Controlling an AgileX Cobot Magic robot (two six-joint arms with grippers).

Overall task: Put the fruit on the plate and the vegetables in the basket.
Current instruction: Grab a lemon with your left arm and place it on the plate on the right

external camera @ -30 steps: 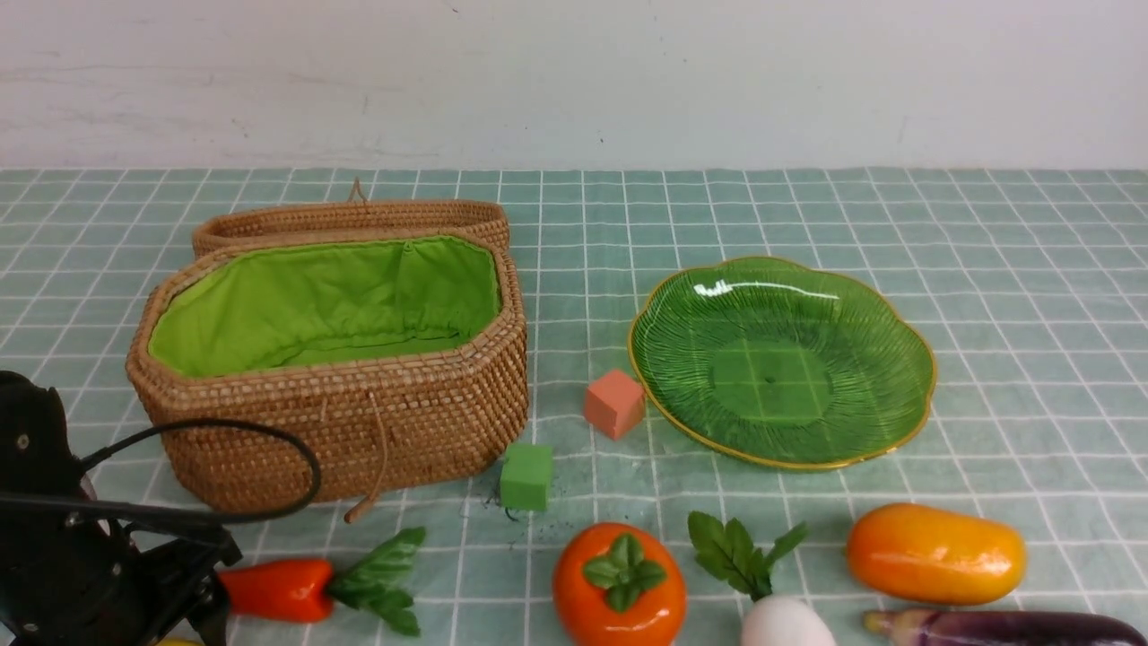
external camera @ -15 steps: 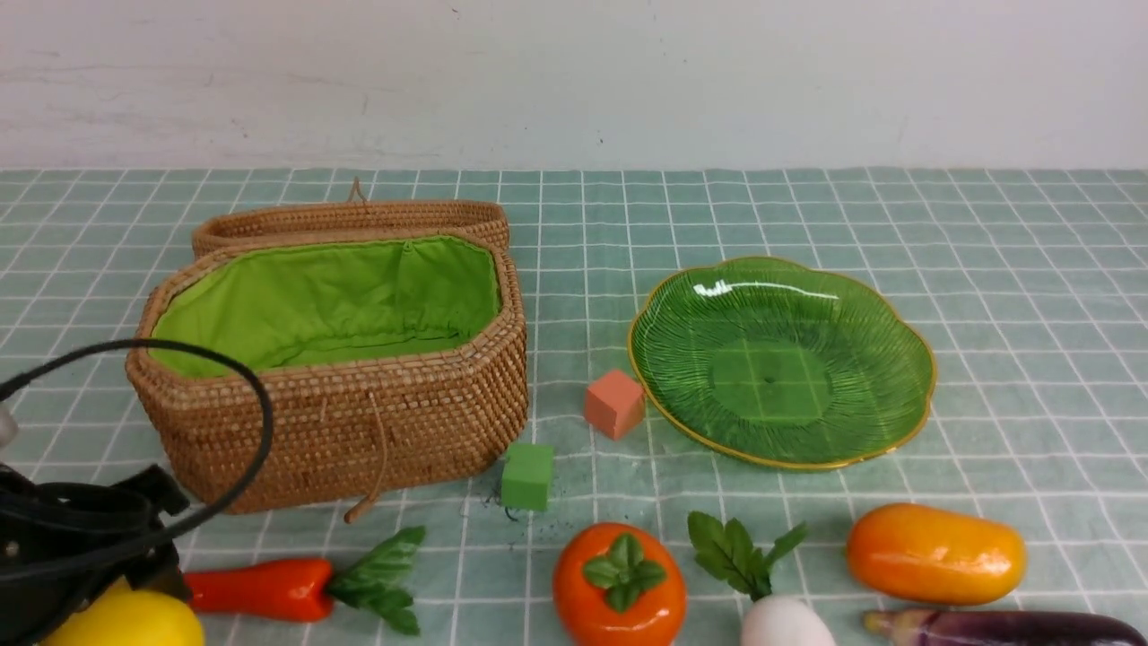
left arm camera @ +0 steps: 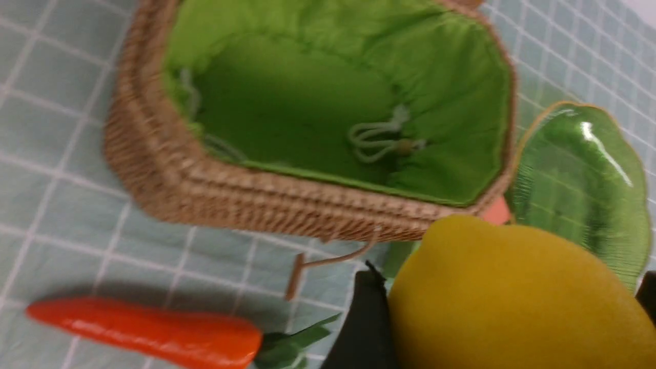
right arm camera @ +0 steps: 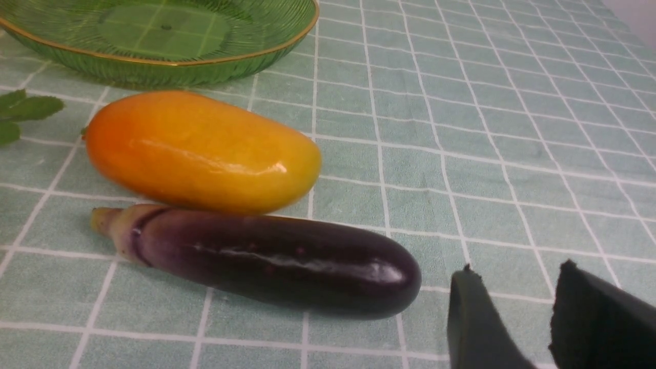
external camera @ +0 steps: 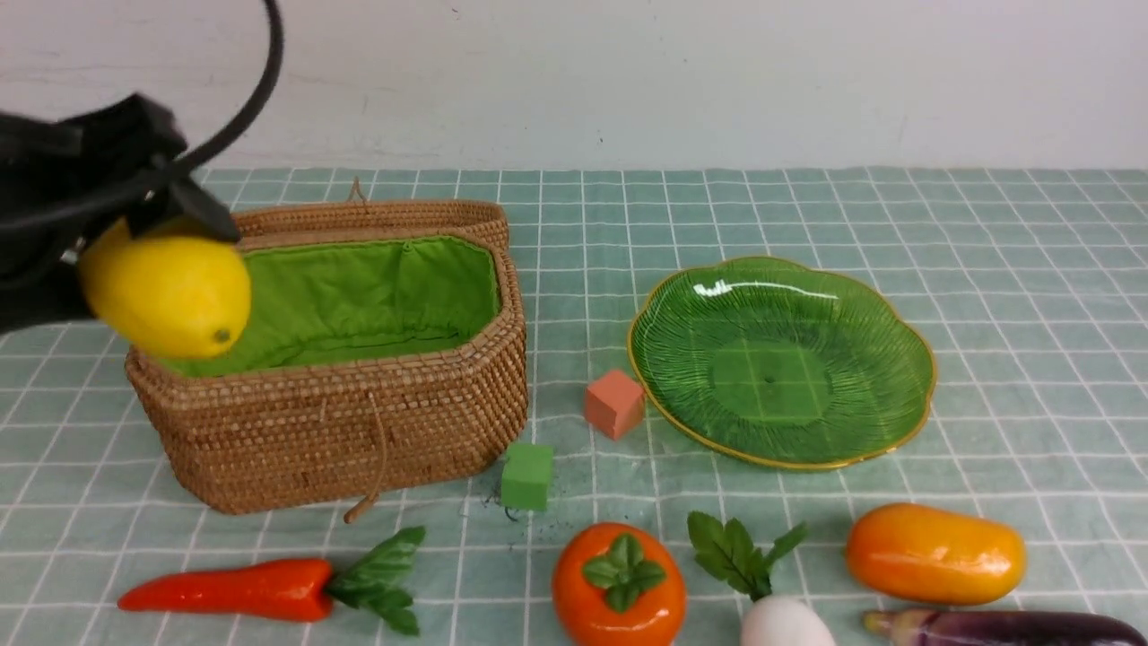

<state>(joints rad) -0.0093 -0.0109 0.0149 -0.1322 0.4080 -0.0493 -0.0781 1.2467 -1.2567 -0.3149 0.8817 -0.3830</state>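
At the far left the left gripper (external camera: 134, 269) is clamping the lemon (external camera: 170, 301) between its fingers. The fruit is hanging well off the checked cloth (external camera: 1031, 269) and covering the left end of the basket (external camera: 359, 422) in the front view (whether it is over the rim or nearer the robot cannot be told). The basket is sitting open, its green lining showing and its lid (external camera: 359, 215) resting behind it. The pepper (external camera: 233, 590) is lying on the cloth in front of the basket, red tip pointing left and leaves to the right. The green cube (external camera: 526, 475) is sitting just beside the basket's right front corner, and the pink cube (external camera: 614, 404) is sitting between basket and plate (external camera: 861, 314), close to the gold rim. The persimmon (external camera: 619, 588) is standing cap up at the near edge, with the radish (external camera: 785, 624) beside it, its leaves pointing toward the plate. Further right the mango (external camera: 935, 553) is lying on its side in front of the plate, and the eggplant (external camera: 995, 628) is lying along its near side, seemingly touching it. The right gripper (right arm camera: 517, 287), showing only in its wrist view, is hovering near the eggplant's rounded end, its fingers parted and gripping nothing.
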